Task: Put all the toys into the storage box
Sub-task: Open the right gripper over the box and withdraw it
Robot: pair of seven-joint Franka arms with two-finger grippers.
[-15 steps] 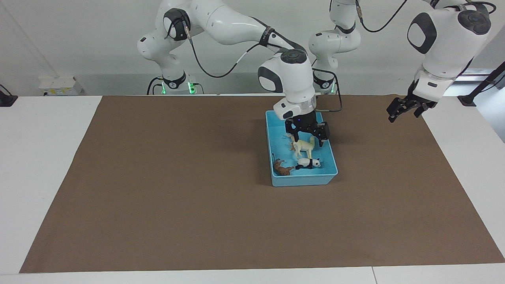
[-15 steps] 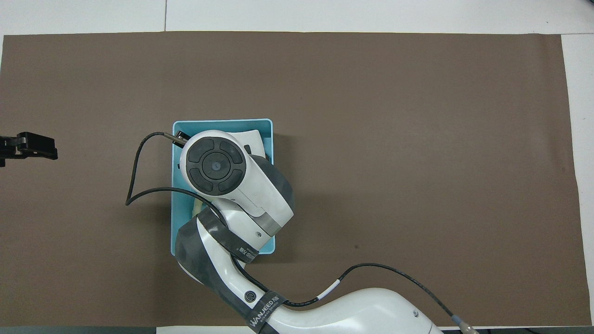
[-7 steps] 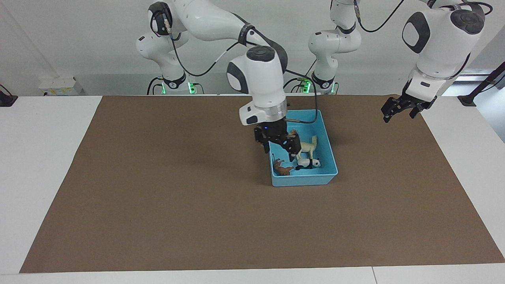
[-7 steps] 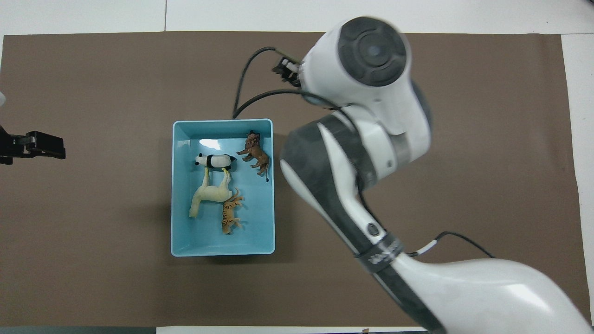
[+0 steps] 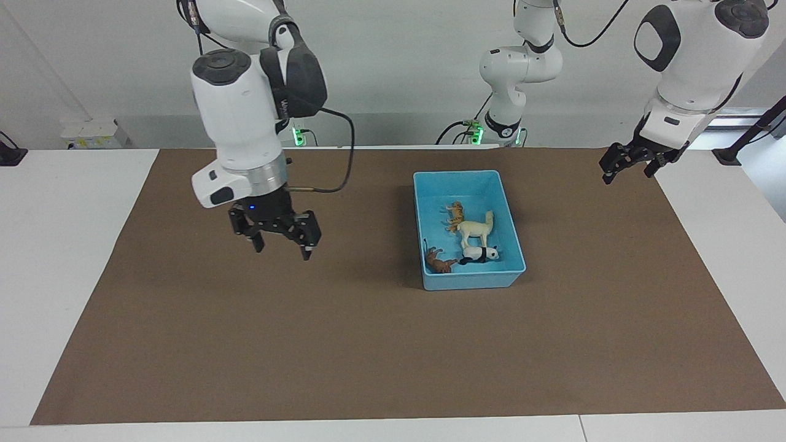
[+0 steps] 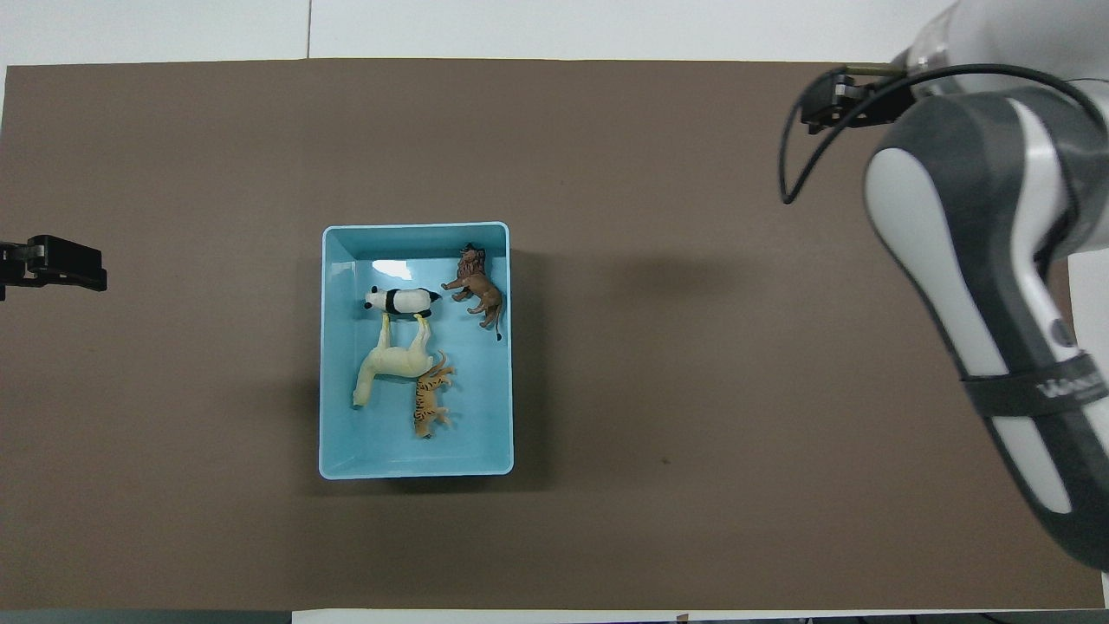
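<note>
The light blue storage box point(image 5: 473, 279) stands on the brown mat, also in the overhead view point(image 6: 416, 468). In it lie the tiger point(image 5: 455, 213) point(image 6: 427, 400), the cream horse point(image 5: 474, 228) point(image 6: 392, 364), the panda point(image 5: 480, 253) point(image 6: 400, 301) and the brown lion point(image 5: 439, 262) point(image 6: 478, 290). My right gripper point(image 5: 281, 245) is open and empty, raised over bare mat, well away from the box toward the right arm's end. In the overhead view its own arm hides only part of it. My left gripper point(image 5: 629, 169) point(image 6: 52, 264) is open and empty, and waits over the mat's edge at the left arm's end.
The brown mat point(image 5: 368, 356) covers most of the white table point(image 5: 55, 245). The right arm's wrist and forearm point(image 6: 979, 260) hang over the mat's corner at the right arm's end in the overhead view.
My right gripper has risen out of the box and swung away toward the right arm's end, empty. The four toys stay in the box. The left gripper has barely moved.
</note>
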